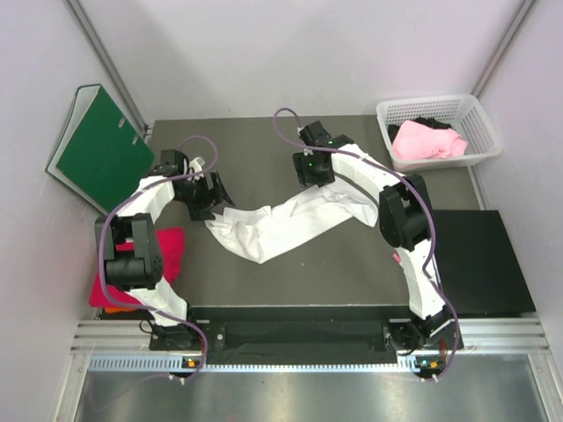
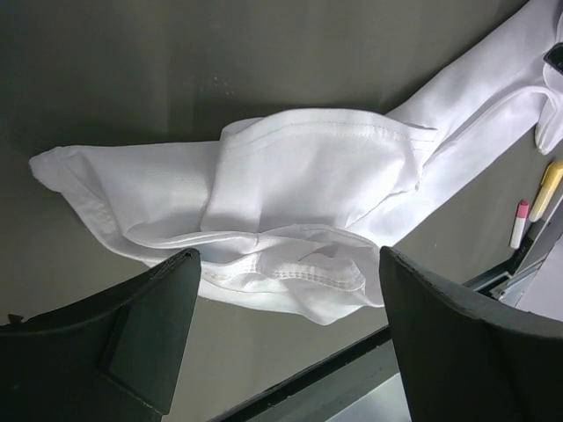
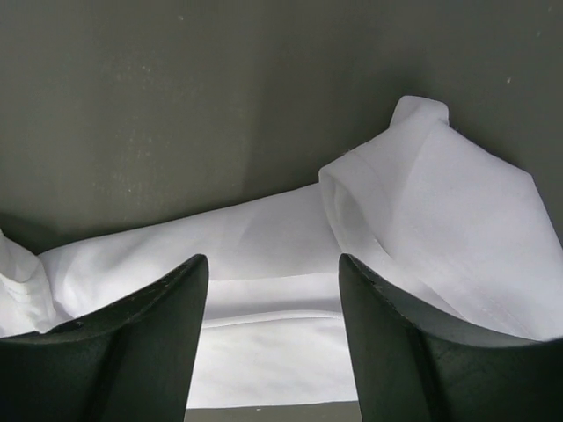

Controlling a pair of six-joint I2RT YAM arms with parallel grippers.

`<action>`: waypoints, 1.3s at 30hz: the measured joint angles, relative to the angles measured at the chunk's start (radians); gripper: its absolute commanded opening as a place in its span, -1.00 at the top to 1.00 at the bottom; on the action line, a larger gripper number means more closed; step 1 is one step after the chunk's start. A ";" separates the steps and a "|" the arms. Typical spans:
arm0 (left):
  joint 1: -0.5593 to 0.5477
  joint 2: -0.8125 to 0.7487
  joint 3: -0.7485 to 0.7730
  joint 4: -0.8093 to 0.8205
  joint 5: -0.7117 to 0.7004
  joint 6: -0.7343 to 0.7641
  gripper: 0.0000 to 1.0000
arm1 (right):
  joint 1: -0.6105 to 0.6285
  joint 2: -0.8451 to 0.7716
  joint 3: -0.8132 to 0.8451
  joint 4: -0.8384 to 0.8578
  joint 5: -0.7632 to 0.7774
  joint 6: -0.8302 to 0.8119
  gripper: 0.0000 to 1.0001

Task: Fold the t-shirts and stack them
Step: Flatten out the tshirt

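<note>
The white t-shirt (image 1: 281, 221) lies stretched in a long crumpled band across the middle of the dark table. My left gripper (image 1: 214, 195) is open just above its left end, whose hemmed bunch shows in the left wrist view (image 2: 290, 198). My right gripper (image 1: 314, 176) is open over the shirt's right end; the cloth lies flat under the jaws (image 3: 273, 325). A crimson-red shirt (image 1: 167, 251) lies folded at the left table edge with orange cloth (image 1: 114, 309) under it. A light pink shirt (image 1: 427, 142) sits in the white basket (image 1: 482, 132).
A green binder (image 1: 101, 145) leans at the back left. A black mat (image 1: 479, 264) lies at the right of the table. Pens (image 2: 532, 211) lie near the front rail in the left wrist view.
</note>
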 measured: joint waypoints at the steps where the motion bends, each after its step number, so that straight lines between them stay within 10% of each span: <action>1: -0.005 0.002 0.000 0.000 0.000 0.000 -0.71 | 0.000 0.000 0.000 0.000 0.009 -0.001 -0.22; 24: -0.129 0.134 0.096 0.047 -0.220 -0.008 -0.52 | -0.011 0.053 0.000 -0.010 0.049 -0.010 -0.23; 35: -0.129 0.243 0.124 0.058 -0.225 0.017 1.00 | -0.017 0.053 0.000 -0.071 0.176 -0.024 -0.23; 39: -0.129 0.251 0.124 0.055 -0.223 0.027 1.00 | -0.017 0.054 -0.001 -0.100 0.248 -0.037 -0.21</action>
